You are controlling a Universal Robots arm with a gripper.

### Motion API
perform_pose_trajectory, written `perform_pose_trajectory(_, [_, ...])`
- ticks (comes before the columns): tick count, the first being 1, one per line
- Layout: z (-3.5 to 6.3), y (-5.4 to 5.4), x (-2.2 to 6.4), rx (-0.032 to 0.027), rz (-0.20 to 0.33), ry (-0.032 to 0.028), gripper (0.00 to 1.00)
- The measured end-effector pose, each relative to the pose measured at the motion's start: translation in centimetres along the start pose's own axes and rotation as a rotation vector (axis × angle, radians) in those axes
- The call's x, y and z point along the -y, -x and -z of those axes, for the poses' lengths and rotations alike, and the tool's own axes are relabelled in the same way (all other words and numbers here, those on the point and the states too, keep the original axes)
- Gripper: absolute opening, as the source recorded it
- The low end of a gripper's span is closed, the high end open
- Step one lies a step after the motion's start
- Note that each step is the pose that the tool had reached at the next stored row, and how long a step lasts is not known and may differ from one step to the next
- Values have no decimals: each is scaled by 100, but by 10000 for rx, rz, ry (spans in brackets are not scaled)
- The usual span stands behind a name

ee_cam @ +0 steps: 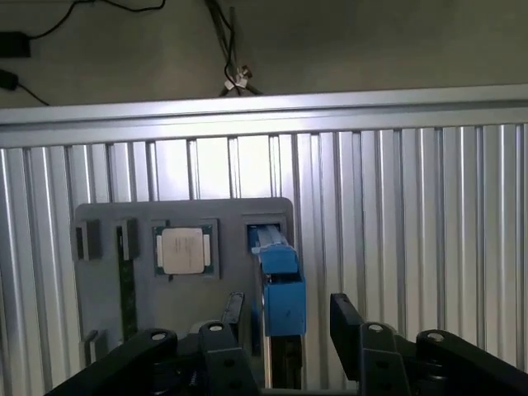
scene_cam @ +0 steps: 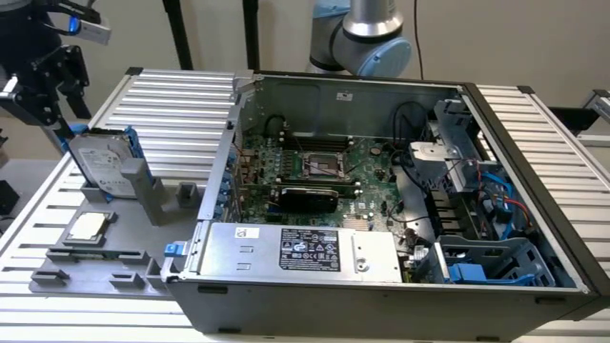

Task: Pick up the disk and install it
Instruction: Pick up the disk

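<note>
You are at the pick-up step: the gripper [scene_cam: 59, 118] is hovering at the exterior view's upper left, just above the disk [scene_cam: 100, 161], which is standing on edge in the grey tray [scene_cam: 124, 229], outside the computer case [scene_cam: 286, 307]. The wrist view is adding what that view is hiding: the fingers [ee_cam: 346, 318] are released, straddling the disk's blue edge untouched. A square grasp, I judge, is calling for centring.

Silver-grey metal disk [scene_cam: 96, 161] with blue plastic rails [scene_cam: 131, 145], matt grey holder [scene_cam: 100, 270], ribbed metal table [scene_cam: 181, 100]
</note>
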State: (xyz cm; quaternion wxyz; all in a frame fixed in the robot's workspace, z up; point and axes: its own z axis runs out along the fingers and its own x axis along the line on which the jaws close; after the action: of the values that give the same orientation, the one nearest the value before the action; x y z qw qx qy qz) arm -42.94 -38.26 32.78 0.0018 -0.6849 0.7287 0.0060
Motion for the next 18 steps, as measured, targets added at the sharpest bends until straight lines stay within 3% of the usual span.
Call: perform_pose_trajectory(18, [-327,24,-9,0,8,16,100])
